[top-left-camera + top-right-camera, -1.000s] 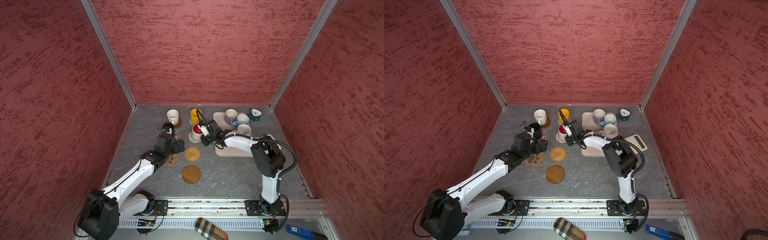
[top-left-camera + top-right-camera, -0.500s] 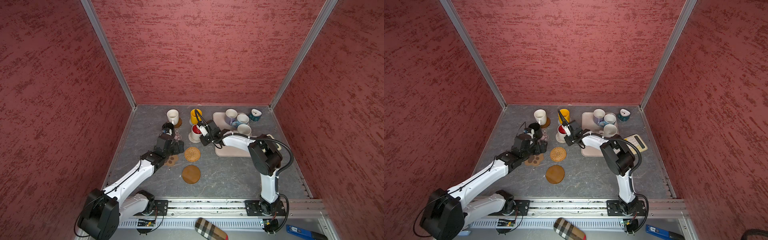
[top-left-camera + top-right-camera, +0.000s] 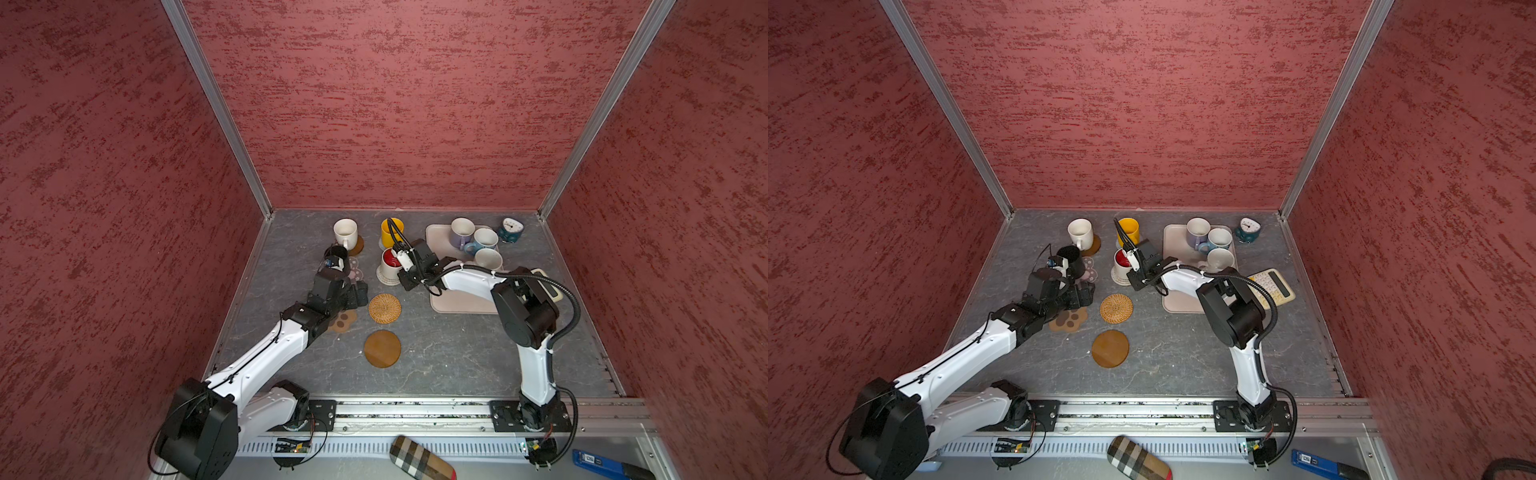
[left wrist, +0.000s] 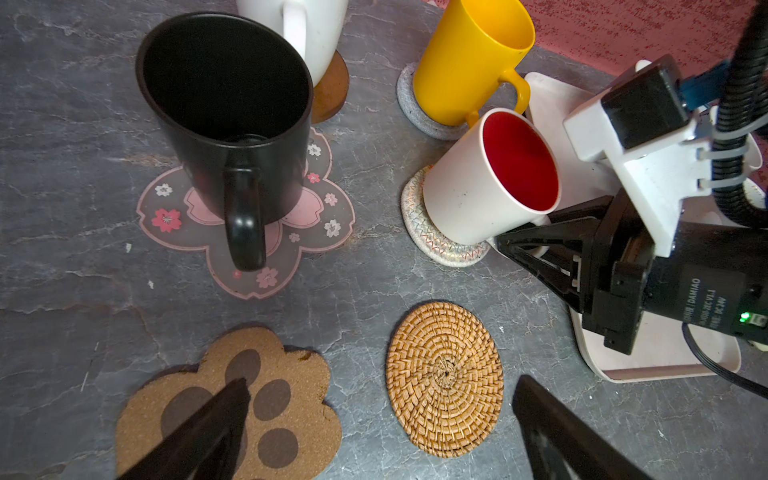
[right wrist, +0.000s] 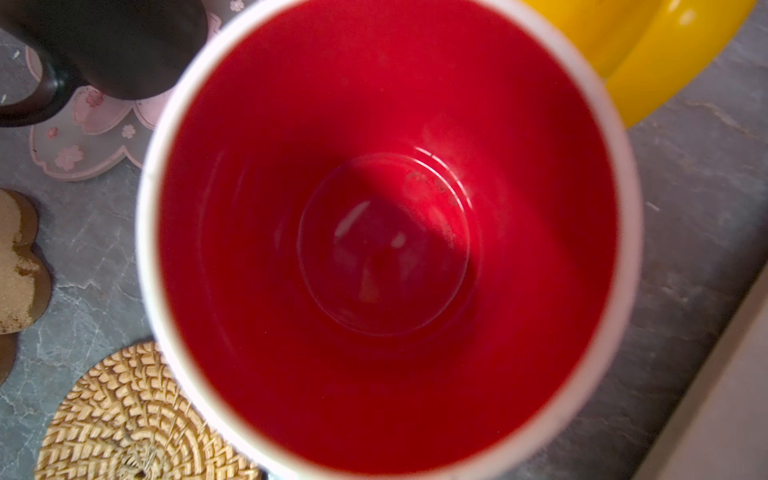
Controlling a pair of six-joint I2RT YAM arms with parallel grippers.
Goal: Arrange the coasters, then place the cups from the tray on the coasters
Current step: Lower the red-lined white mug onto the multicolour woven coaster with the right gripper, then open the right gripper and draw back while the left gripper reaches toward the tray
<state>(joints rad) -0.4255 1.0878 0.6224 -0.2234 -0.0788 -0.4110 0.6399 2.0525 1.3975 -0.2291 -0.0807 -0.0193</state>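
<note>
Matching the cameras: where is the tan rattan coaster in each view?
In a top view: rattan coaster mid-table, nearer than the red-lined mug.
In a top view: same spot.
Left wrist: between paw coaster and tray.
Right wrist: cropped, beside the mug's rim.
Landmark: that mug.

The red-lined mug, its rim blurred and cropped, fills my right wrist view, hiding my right end effector and the mug's handle.

Right gripper at red-inside mug on beige coaster, apparently clamped on it.
</note>
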